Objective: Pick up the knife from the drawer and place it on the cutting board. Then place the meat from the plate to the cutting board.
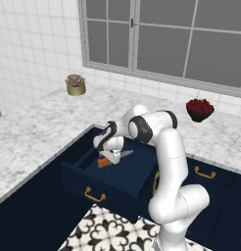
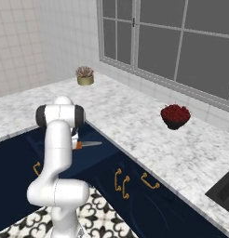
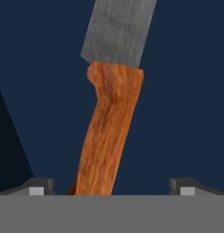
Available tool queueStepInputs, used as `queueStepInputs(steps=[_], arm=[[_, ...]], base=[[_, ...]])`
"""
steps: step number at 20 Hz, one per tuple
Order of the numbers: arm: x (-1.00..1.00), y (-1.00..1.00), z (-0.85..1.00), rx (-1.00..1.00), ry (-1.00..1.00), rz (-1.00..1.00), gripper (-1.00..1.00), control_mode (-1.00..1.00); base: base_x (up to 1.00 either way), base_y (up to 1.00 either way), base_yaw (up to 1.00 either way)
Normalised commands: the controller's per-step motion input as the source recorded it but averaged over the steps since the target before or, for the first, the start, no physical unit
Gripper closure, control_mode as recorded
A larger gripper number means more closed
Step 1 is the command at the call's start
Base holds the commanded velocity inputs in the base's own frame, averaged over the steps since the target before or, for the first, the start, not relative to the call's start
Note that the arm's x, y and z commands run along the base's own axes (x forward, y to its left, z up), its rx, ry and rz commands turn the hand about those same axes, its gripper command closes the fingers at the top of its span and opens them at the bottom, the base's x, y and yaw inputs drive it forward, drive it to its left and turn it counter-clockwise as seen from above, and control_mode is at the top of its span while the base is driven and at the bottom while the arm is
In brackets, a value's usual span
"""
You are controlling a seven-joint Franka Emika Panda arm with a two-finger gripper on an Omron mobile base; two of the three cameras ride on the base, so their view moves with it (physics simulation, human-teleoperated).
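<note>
Lying flat inside the open drawer, the knife looks light, rigid and slim; the gripper straddles its wooden handle, fingers wide, the safest place to grasp.

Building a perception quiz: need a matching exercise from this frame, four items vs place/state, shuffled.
Column A:
1. knife
2. drawer
3. bowl of red berries
4. gripper

Column B:
a. on the marble counter below the window
b. open, fingertips either side of the orange-brown handle
c. pulled out, brass handle on its front
d. lying inside the navy drawer

Pairs: 1-d, 2-c, 3-a, 4-b
</note>
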Motion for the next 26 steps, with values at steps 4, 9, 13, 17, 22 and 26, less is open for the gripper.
queueStepInputs(steps=[4, 9, 13, 17, 22, 26], arm=[[0.25, 0.0, -0.14, 0.0, 0.01, 0.0, -1.0, -1.0], [0.12, 0.0, -0.16, 0.0, 0.0, 0.0, -1.0, -1.0], [-0.02, 0.0, -0.36, -0.02, 0.02, 0.0, -1.0, -1.0], [-0.32, 0.0, -0.5, -0.07, 0.05, 0.05, -1.0, -1.0], [-0.78, 0.0, -0.67, -0.11, 0.08, 0.2, -1.0, -1.0], [-1.0, 0.0, -0.68, -0.08, 0.05, 0.26, -1.0, -1.0]], base=[[0.0, 0.0, 0.0], [0.0, 0.0, 0.0], [0.0, 0.0, 0.0], [0.0, 0.0, 0.0], [0.0, 0.0, 0.0], [0.0, 0.0, 0.0]])
